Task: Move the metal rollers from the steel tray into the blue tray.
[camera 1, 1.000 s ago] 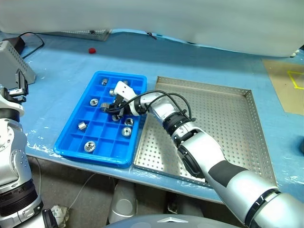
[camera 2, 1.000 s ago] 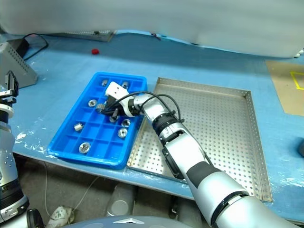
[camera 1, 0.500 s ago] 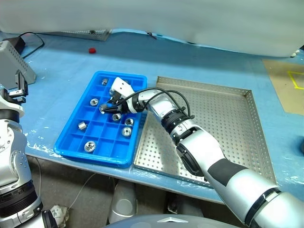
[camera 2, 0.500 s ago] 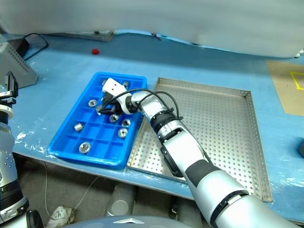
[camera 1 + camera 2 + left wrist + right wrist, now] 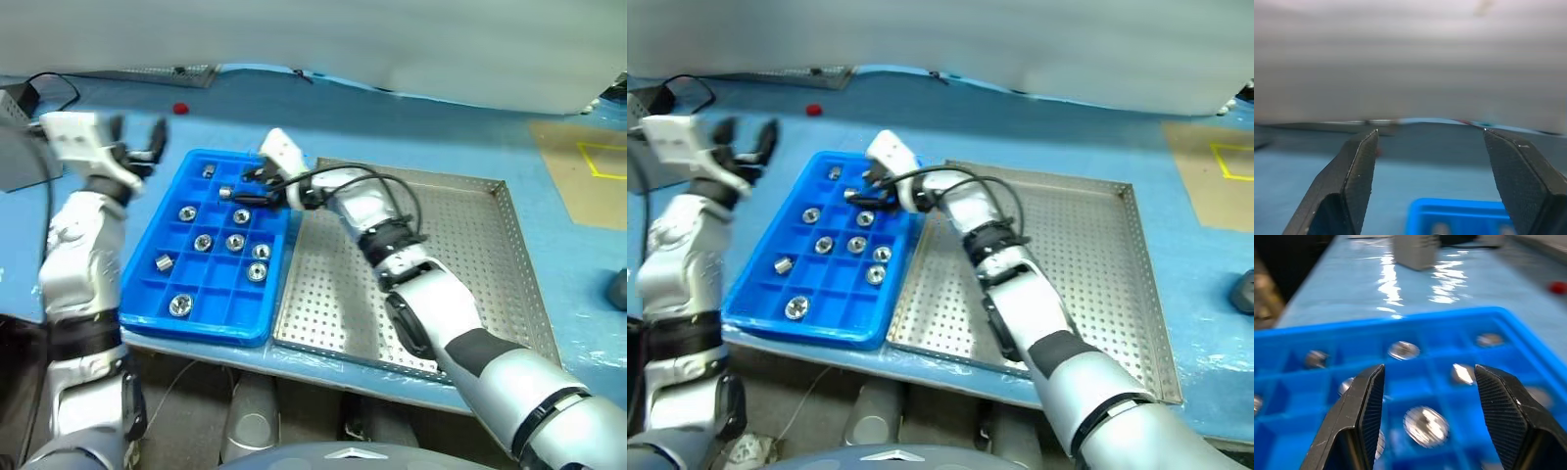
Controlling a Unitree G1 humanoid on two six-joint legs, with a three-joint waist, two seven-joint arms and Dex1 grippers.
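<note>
hovering over the far end of the blue tray (image 5: 147, 294), the right gripper (image 5: 247, 185) has its fingers spread with nothing between them, so a drop-off looks just finished. rollers (image 5: 204, 242) sit one to a compartment in the tray's grid; the steel tray (image 5: 509, 284) beside it shows bare perforated floor (no roller visible on it). the left gripper (image 5: 137, 147) hangs open and empty near the blue tray's far left corner. judging by this, the transfer may be done; the next move calls for checking the steel tray for leftovers and pulling the right arm clear.

Small red object (image 5: 180, 108), black cable (image 5: 44, 83), yellow marking on brown board
</note>
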